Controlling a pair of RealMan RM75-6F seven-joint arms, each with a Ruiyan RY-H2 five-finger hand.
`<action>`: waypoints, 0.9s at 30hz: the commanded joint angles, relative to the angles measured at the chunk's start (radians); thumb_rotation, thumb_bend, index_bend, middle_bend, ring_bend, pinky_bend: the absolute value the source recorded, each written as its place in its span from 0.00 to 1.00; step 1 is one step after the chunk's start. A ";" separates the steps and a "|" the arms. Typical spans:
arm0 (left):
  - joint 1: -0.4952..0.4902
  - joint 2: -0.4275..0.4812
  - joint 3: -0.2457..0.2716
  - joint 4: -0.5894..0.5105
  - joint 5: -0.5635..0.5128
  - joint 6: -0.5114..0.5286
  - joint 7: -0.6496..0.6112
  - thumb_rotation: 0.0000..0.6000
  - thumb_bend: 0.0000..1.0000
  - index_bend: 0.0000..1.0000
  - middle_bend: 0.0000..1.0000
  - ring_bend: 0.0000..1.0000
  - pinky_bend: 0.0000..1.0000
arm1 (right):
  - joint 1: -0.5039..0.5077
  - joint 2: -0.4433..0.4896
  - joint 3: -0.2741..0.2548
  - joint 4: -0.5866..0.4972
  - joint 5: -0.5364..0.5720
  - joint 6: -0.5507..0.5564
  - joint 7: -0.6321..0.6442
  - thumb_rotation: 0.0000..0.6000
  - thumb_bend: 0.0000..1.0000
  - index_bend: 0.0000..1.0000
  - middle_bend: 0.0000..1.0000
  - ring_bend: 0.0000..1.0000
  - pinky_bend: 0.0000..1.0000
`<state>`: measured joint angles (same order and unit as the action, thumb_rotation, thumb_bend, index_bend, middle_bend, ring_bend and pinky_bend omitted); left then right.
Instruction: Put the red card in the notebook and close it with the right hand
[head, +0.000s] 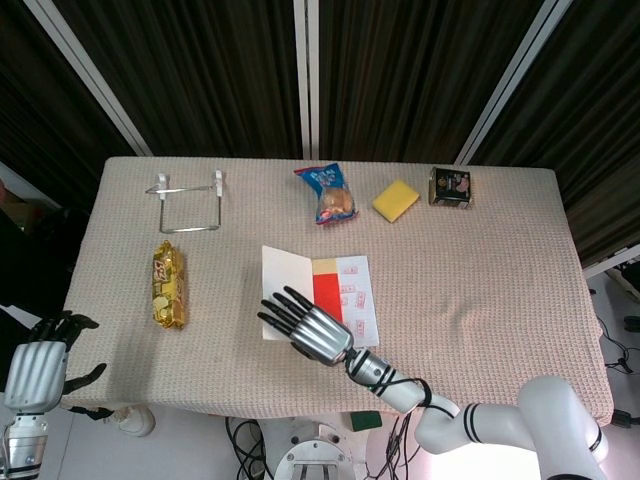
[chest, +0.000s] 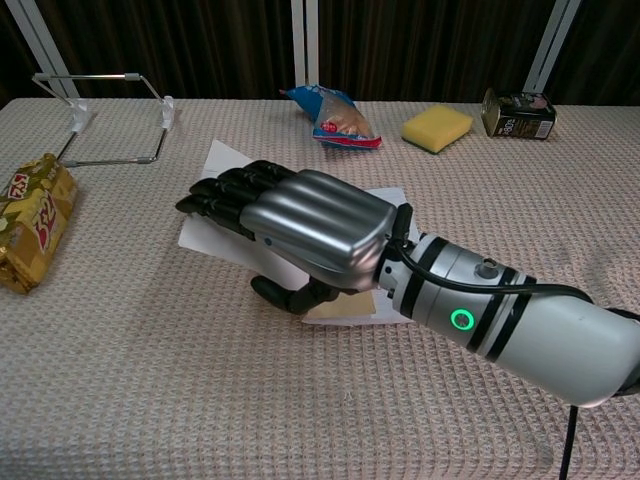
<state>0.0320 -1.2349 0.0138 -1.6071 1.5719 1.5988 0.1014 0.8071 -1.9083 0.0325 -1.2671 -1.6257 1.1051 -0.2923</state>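
The notebook (head: 288, 278) lies open at the middle of the table, and the red card (head: 323, 293) sits along its spine. My right hand (head: 305, 328) reaches in from the near edge over the left white page (chest: 214, 163). That page is tilted up off the table, held between the fingers on top and the thumb underneath. In the chest view the hand (chest: 300, 225) hides the red card; mostly the white left page shows beside it. My left hand (head: 40, 362) hangs off the table's near left corner, holding nothing, its fingers apart.
A gold snack pack (head: 168, 285) lies to the left of the notebook, with a wire rack (head: 188, 203) behind it. Along the back stand a blue snack bag (head: 330, 193), a yellow sponge (head: 396, 200) and a small can (head: 451, 186).
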 joint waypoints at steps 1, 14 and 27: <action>0.001 0.001 0.000 0.000 -0.001 0.001 -0.001 1.00 0.04 0.37 0.31 0.21 0.23 | -0.009 0.008 0.008 -0.017 -0.005 0.017 -0.011 1.00 0.49 0.00 0.00 0.00 0.00; -0.001 -0.002 0.000 0.009 0.009 0.002 -0.012 1.00 0.04 0.36 0.31 0.21 0.23 | -0.074 0.115 -0.008 -0.153 -0.025 0.076 -0.118 1.00 0.49 0.00 0.00 0.00 0.00; -0.004 -0.008 -0.001 0.024 0.022 0.007 -0.027 1.00 0.04 0.36 0.31 0.21 0.23 | -0.193 0.281 -0.089 -0.248 0.044 0.075 -0.147 1.00 0.49 0.00 0.00 0.00 0.00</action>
<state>0.0287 -1.2427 0.0124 -1.5833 1.5937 1.6061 0.0745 0.6296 -1.6501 -0.0392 -1.5114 -1.6072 1.2065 -0.4357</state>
